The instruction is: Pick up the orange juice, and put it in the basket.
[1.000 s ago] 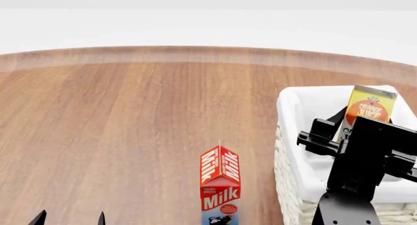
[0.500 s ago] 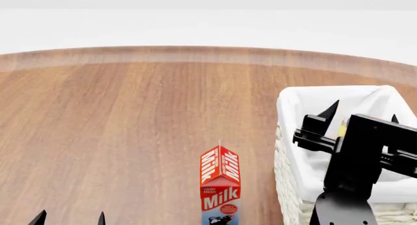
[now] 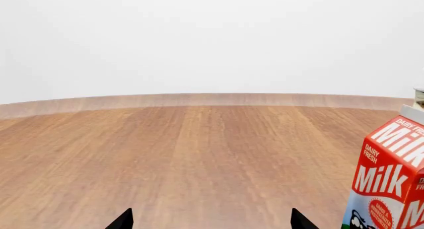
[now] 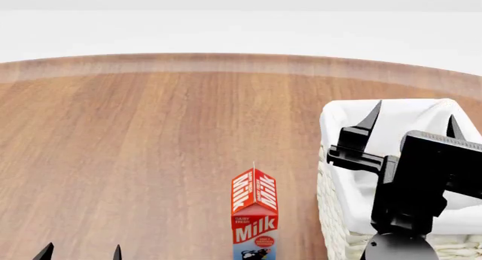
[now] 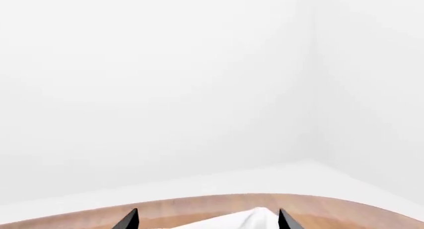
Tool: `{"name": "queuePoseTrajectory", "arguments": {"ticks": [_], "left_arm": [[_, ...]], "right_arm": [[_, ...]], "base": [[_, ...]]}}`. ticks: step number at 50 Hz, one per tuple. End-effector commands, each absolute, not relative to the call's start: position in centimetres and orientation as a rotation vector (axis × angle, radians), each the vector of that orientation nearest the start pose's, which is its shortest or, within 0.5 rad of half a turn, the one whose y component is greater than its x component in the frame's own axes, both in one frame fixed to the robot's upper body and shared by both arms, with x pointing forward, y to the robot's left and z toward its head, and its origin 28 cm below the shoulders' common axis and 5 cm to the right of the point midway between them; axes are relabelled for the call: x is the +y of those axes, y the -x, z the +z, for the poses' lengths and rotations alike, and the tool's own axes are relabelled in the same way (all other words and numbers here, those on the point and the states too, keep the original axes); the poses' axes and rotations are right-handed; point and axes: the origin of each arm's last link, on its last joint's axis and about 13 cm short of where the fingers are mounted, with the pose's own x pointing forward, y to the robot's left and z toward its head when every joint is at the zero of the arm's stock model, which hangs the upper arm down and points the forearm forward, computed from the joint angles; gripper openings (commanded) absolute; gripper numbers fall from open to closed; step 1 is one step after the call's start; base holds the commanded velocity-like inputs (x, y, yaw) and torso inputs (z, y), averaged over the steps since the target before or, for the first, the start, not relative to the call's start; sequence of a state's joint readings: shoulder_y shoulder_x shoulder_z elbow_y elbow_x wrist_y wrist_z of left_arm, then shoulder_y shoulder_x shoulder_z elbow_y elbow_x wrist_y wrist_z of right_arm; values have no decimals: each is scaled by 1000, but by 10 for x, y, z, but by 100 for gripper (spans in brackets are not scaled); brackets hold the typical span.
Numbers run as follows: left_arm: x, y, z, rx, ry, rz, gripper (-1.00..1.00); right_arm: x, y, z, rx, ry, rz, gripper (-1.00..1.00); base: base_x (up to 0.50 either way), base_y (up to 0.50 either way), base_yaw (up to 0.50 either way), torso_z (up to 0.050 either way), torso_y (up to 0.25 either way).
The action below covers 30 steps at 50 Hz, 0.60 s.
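Basket (image 4: pixel 336 124) lies under the right claw (image 4: pixel 412 118) — fingers spread, empty, seemingly raised above it.

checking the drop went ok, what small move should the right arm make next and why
Probably lift the right tool straight up and pull it back from the basket. Its jaws stand open with nothing between them, and no orange juice shows in any view, so it has likely dropped inside, hidden behind the arm. The milk carton stands clear on the table.
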<state>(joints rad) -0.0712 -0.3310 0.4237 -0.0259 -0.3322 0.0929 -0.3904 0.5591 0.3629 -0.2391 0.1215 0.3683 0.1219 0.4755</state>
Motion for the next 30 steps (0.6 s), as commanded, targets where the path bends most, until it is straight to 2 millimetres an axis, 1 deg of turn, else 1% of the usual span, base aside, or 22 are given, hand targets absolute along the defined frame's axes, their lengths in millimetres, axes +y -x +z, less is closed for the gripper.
{"name": "queuePoseTrajectory", "arguments": {"ticks": [1,30], "left_arm": [[205,-210,14,0,0,-1,100],[205,-210,14,0,0,-1,100]], "right_arm": [[-142,-308,142,-296,15,-261,100],[-128,-274,171,-398,30,-169,100]], "base": [[0,0,0,0,0],[0,0,0,0,0]]}}
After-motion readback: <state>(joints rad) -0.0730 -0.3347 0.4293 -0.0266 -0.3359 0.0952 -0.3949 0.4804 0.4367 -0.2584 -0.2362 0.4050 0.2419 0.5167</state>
